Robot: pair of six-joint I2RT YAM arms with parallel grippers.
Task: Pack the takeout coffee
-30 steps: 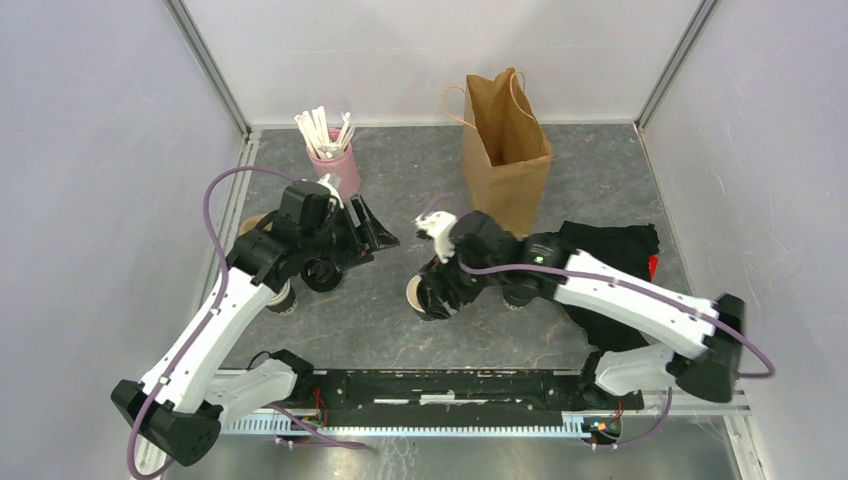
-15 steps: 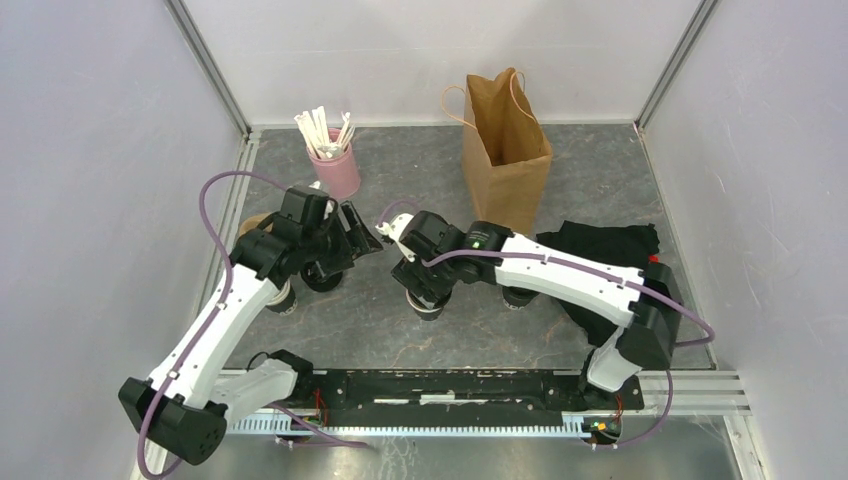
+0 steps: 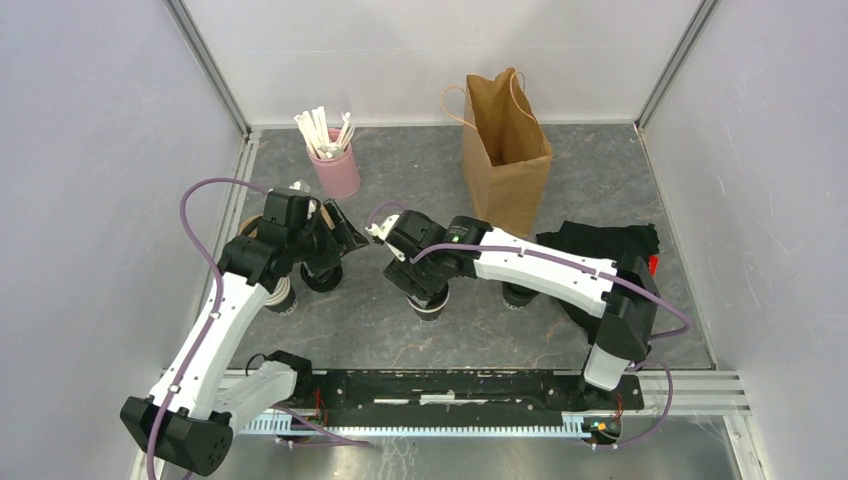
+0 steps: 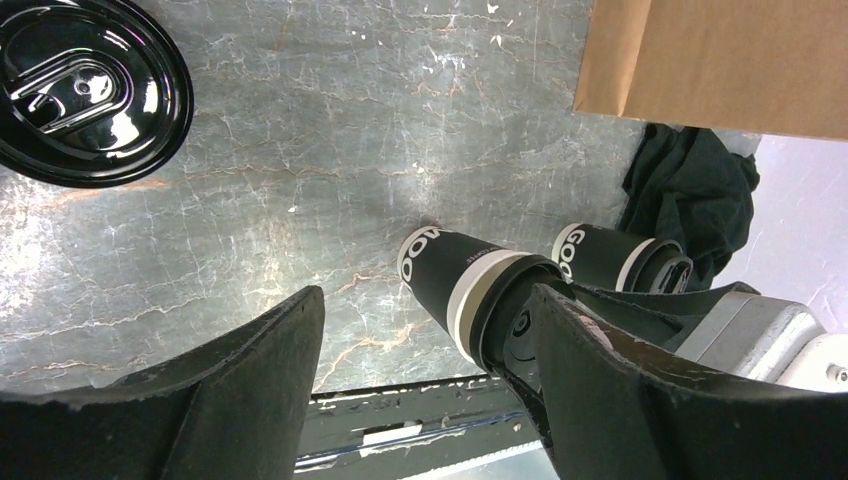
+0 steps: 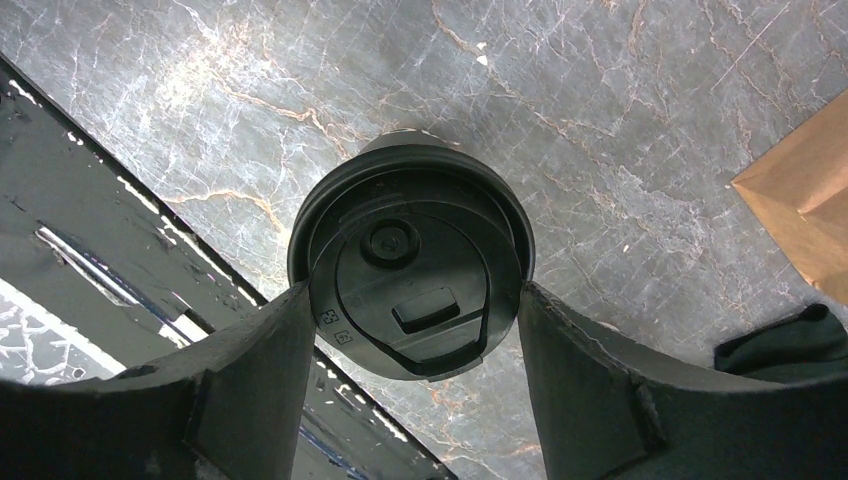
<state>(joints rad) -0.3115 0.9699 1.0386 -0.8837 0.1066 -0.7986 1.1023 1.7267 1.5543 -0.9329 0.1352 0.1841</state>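
A takeout coffee cup (image 3: 428, 305), dark with a pale band under its black lid (image 5: 410, 290), stands in the middle of the table. My right gripper (image 5: 412, 295) comes down on it from above, and both fingers press the sides of the lid. The left wrist view shows the same cup (image 4: 445, 275) with those fingers around its top. A second lidded cup (image 3: 517, 296) stands just to its right, also visible in the left wrist view (image 4: 600, 255). My left gripper (image 3: 340, 235) hangs open and empty to the left, above a round black object (image 3: 322, 276).
An open brown paper bag (image 3: 506, 150) stands upright at the back. A pink cup of white sticks (image 3: 335, 170) is at the back left. Black cloth (image 3: 610, 250) lies to the right. One more dark cup (image 3: 282, 298) sits half hidden under my left arm.
My right wrist has swung left and now sits over the middle cup, which stayed in place. My left gripper has drawn back to the left and opened slightly.
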